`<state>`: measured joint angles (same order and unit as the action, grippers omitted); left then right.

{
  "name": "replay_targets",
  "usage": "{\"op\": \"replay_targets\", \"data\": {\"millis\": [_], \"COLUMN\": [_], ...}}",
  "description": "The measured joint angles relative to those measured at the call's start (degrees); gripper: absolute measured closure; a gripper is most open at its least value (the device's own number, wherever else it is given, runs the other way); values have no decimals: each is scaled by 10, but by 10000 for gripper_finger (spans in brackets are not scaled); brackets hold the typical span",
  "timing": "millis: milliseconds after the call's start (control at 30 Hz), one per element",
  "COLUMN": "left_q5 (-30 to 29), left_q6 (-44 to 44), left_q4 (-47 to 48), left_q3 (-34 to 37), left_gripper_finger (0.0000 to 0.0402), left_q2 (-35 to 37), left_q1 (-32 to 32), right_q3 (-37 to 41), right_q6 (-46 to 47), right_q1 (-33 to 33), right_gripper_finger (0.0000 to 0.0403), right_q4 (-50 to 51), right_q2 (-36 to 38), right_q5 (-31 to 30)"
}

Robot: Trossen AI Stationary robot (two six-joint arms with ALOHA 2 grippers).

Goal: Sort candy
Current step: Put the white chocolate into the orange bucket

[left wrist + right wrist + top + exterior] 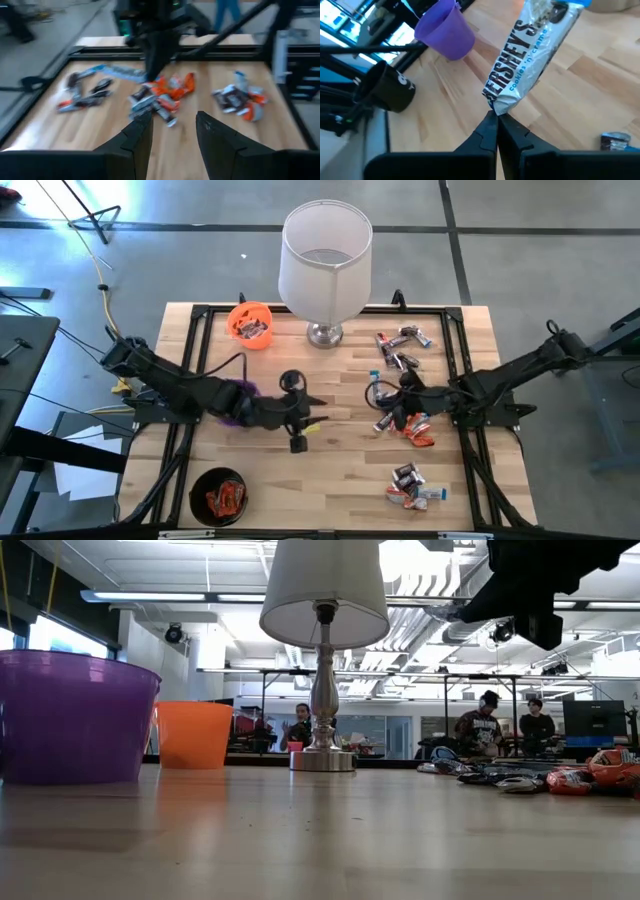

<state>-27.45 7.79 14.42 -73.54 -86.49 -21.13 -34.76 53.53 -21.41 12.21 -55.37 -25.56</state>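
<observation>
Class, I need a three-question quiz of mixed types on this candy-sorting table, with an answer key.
1. True or false: the right gripper pinches a silver-white Hershey's cookies 'n' creme bar by its end.
2. Which cup holds orange-red wrapped sweets? A) round black cup B) purple plastic cup C) neither
3. Fill in: the left gripper faces the candy piles with its fingers ____.

Key: 1 true; 2 A; 3 open.
</observation>
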Motion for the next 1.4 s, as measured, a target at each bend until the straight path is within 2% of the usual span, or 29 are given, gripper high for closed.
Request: {"op": "replay_targets", "data": {"millis": [100, 200, 467, 733, 1033, 1400], "left_q5": [53, 77, 78, 67, 38, 37], "left_q6": [-10, -11, -74, -84, -87, -95], "left_q4": [-41, -67, -200, -212, -226, -250], "left_q3": [0, 0, 0, 0, 0, 0], "left_gripper_finger": [266, 266, 266, 266, 266, 266], "left_q2": [-11, -32, -99, -102, -102, -102], "left_q1": [18, 35, 56, 62, 73, 81], "right_q3": [0, -8, -92, -169, -215, -224], "right_q6": [-15, -36, -129, -124, -131, -111], "right_q1": [-11, -19, -47, -74, -114, -144], "right_gripper_finger": [403, 403, 403, 403, 403, 403], "right_q4": [-1, 0, 27, 154, 202, 228], "right_q2": [-10, -22, -73, -132, -176, -188], "right_q5": [-22, -45, -93, -171, -253, -315]}}
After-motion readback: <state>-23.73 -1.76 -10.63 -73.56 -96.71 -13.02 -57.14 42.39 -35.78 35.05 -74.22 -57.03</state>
